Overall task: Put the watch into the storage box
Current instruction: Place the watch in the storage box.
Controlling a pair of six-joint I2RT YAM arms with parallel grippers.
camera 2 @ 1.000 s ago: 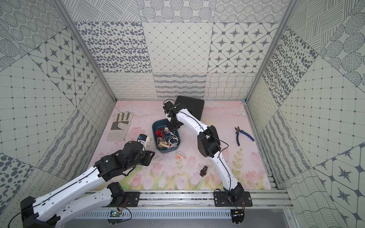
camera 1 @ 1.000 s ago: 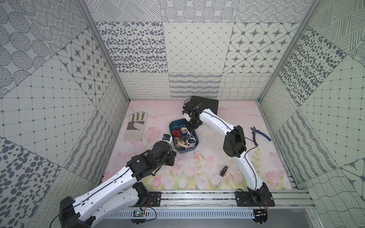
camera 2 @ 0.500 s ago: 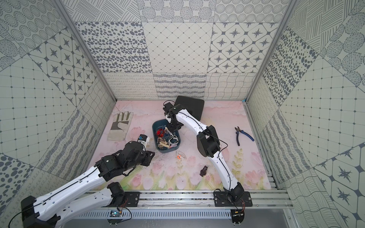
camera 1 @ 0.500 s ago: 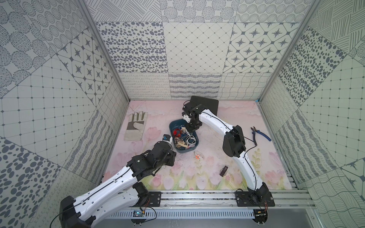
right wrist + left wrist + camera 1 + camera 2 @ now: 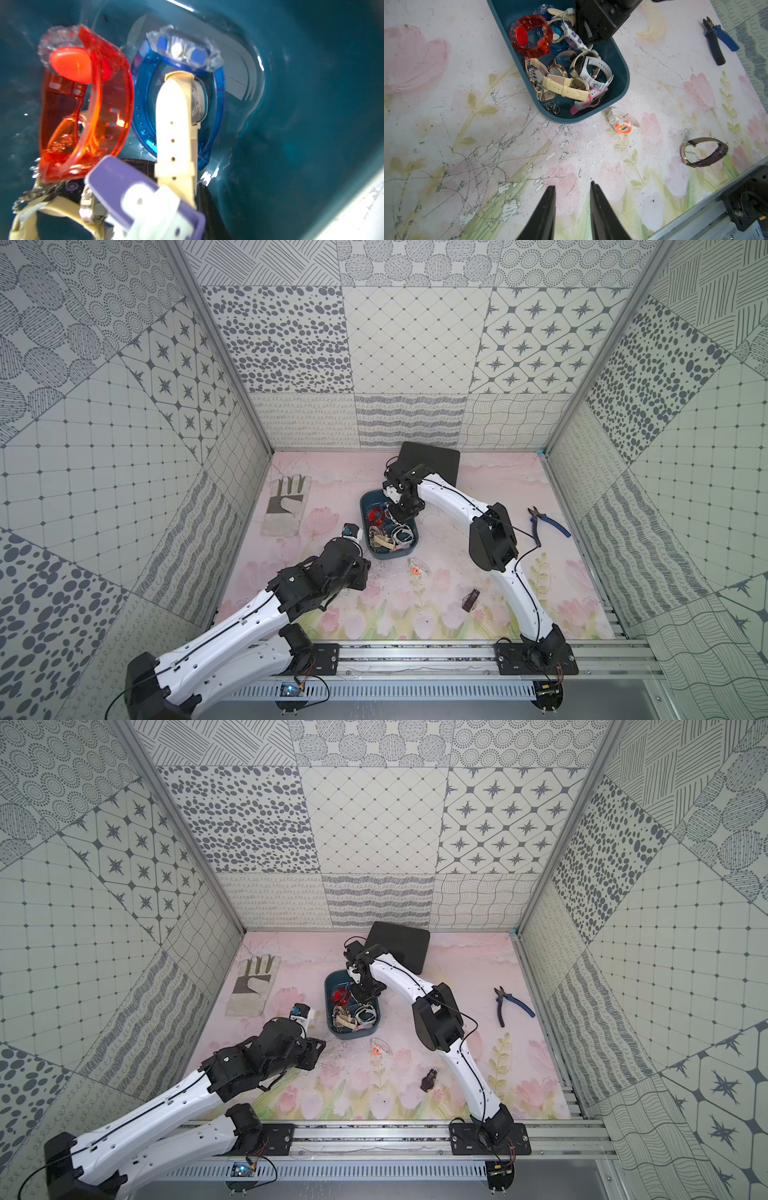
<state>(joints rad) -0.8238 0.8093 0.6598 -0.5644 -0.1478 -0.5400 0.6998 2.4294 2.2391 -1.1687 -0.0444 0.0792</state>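
glove: a grey and white work glove (image 5: 286, 506) lies flat at the left of the flowered worktop (image 5: 332, 472), well apart from everything else
left pincer: the left pincer (image 5: 572, 184) hangs over bare worktop in front of the box; its two black fingers stand a little apart with nothing between them
storage box: the teal storage box (image 5: 620, 83) stands in the middle of the worktop, lidless, with a heap of watches inside
watches in the box: a clear red watch (image 5: 521, 34) lies at the far end beside a clear blue watch (image 5: 182, 49); cream straps (image 5: 564, 88) and a white band are tangled at the near end
right pincer: in both top views the right pincer (image 5: 398, 517) reaches down into the box; a purple and white watch (image 5: 574, 38) lies right at its tip; its fingers are hidden, a little apart, and I cannot tell whether they grip the strap
watches outside: an orange and white watch (image 5: 624, 127) lies just beside the box's near corner; a brown-strapped watch (image 5: 691, 152) rests on its side further right, near the front rail
black case: a black case (image 5: 436, 460) sits against the back wall, behind the box
pliers: blue-handled pliers (image 5: 550, 526) lie near the right wall
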